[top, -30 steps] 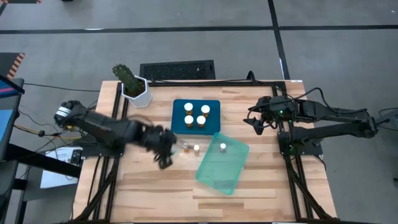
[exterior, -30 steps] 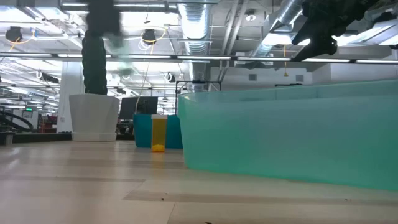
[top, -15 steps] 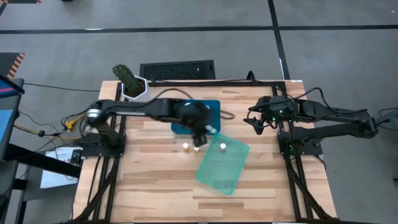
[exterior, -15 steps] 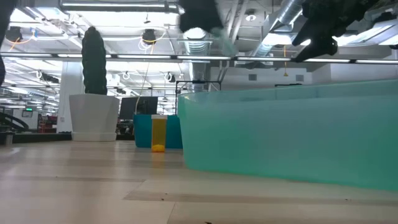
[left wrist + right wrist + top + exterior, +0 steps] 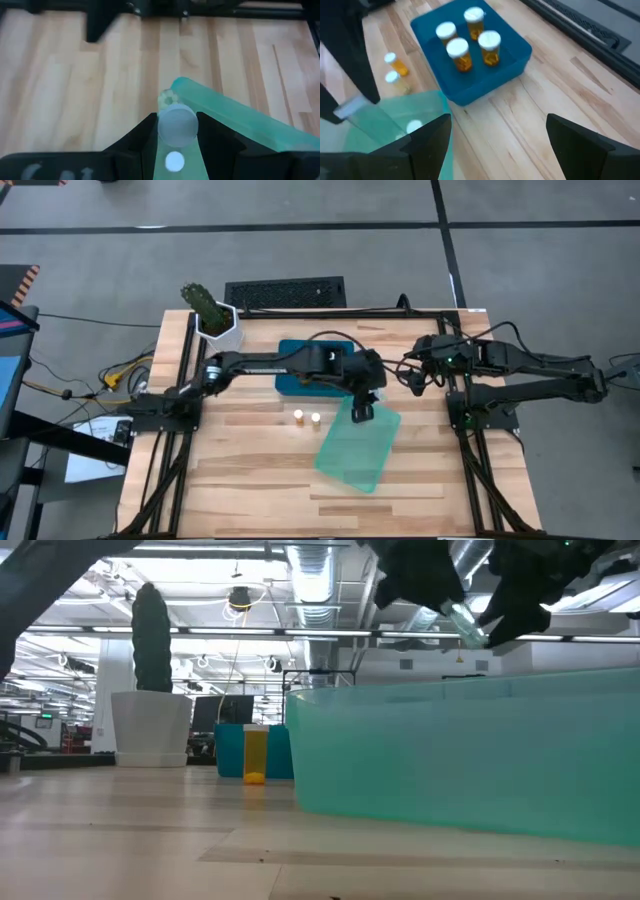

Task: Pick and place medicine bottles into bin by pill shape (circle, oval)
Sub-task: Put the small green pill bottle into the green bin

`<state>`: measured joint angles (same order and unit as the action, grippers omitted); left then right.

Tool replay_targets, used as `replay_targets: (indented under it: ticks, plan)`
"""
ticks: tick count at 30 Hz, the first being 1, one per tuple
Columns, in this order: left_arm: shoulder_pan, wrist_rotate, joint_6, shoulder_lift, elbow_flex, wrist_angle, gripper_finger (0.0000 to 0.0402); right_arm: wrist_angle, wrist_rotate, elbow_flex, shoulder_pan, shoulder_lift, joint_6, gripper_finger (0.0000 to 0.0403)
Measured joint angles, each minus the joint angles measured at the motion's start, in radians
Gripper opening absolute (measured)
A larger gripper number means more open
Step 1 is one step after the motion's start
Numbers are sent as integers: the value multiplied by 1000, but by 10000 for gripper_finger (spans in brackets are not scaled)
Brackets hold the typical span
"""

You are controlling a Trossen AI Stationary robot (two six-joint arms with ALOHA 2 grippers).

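Reach has carried the left gripper, clamped on a pale bottle, to center frame above the green bin, readying a drop.

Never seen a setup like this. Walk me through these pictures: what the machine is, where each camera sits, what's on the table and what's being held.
It is a robot with two dark arms at a wooden table, each ending in a two-finger gripper. One camera looks straight down, one sits at table-top height, and one rides on each wrist.

On the table: a blue bin holding four amber bottles, a teal bin with one pale bottle inside, and two more small bottles standing loose beside it. A potted cactus stands at a far corner.

The left gripper has reached out over the teal bin's edge and is shut on a slim pale bottle. The right gripper waits, open and empty, on its own side of the table.
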<state>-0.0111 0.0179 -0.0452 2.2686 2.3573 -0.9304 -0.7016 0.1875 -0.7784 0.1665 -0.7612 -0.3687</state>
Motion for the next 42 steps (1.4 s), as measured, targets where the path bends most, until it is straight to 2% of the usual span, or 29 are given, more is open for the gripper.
replay_targets:
  ticks: [3,7,13,27,31,38,42]
  plan:
    - [-10,29,-1,17,-21,9,114,-16,2,0,0,0,0,333]
    - [-25,25,7,56,-23,-25,114,-33,2,0,0,0,0,333]
    - [-35,19,24,88,-19,17,114,-32,2,0,0,0,2,333]
    - [-39,-48,158,123,-42,18,114,-39,2,0,0,0,3,333]
    - [-38,-64,151,123,-48,20,114,-40,2,0,0,0,3,333]
    - [-58,-76,115,38,-9,-38,114,-45,1,0,0,1,2,333]
    - [-83,-102,110,-34,-14,-205,114,-49,1,0,0,0,0,333]
